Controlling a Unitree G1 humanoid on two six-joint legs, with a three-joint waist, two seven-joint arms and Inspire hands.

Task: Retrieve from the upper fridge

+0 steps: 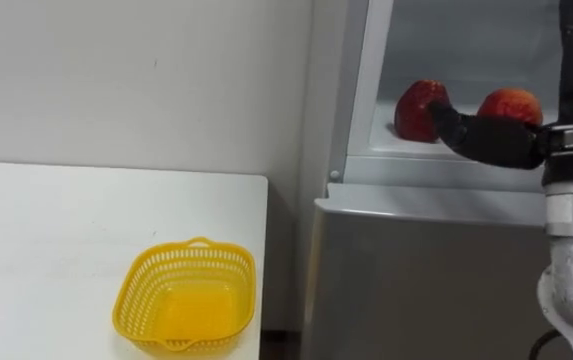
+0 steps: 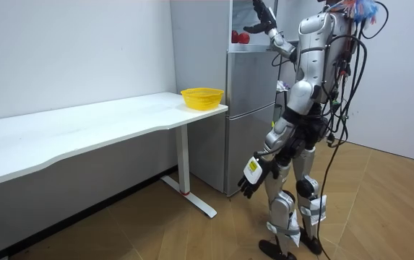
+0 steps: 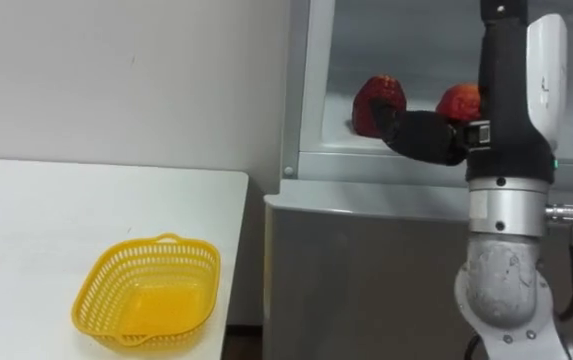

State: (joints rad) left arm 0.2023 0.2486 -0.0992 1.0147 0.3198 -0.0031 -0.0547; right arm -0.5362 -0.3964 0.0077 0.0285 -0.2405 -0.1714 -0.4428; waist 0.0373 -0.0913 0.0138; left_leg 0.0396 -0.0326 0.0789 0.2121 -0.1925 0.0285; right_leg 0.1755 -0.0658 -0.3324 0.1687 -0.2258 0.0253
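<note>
Right hand [image 1: 496, 140], fingers stretched out, is just beside the darker red fruit [image 1: 418, 108] near the fridge shelf's [image 1: 406, 150] front edge; a nudge could roll it off. Left hand [image 2: 252, 172] hangs relaxed.

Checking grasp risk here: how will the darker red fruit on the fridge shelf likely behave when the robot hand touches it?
The darker red fruit looks rounded and sits loose on the fridge shelf, so a nudge from the right robot hand would probably roll it. Its skin looks smooth, so it may slip. It holds a full shape, so it is likely firm.
</note>
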